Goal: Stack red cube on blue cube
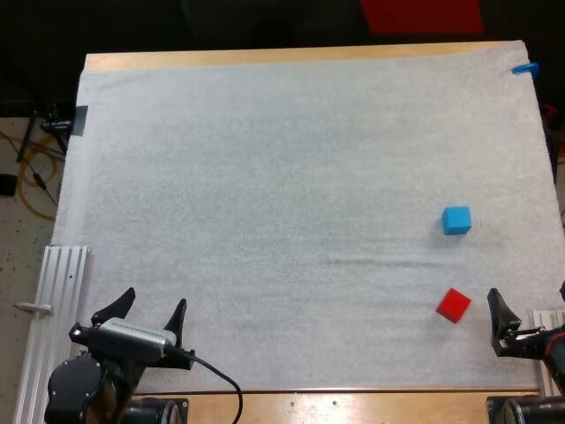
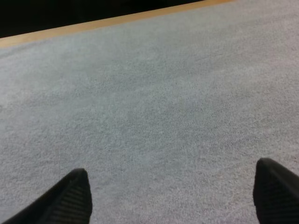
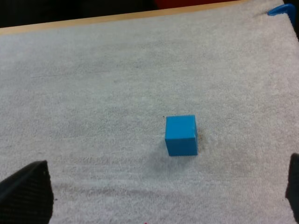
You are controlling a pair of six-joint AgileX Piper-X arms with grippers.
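A red cube (image 1: 453,305) lies on the white mat near the front right, turned a little askew. The blue cube (image 1: 456,220) sits apart from it, farther from me and almost straight behind it. My right gripper (image 1: 530,305) stands open just right of the red cube, not touching it. In the right wrist view the blue cube (image 3: 181,135) rests ahead of the right gripper (image 3: 161,198), whose fingers (image 3: 28,193) stand wide apart. My left gripper (image 1: 152,307) is open over bare mat at the front left, with nothing between its fingers (image 2: 70,198).
The white mat (image 1: 282,177) covers most of the wooden table (image 1: 265,58). An aluminium rail (image 1: 55,300) lies along the mat's left side, and another rail (image 1: 547,322) sits beside the right arm. A dark clamp (image 1: 62,119) sits at the far left edge.
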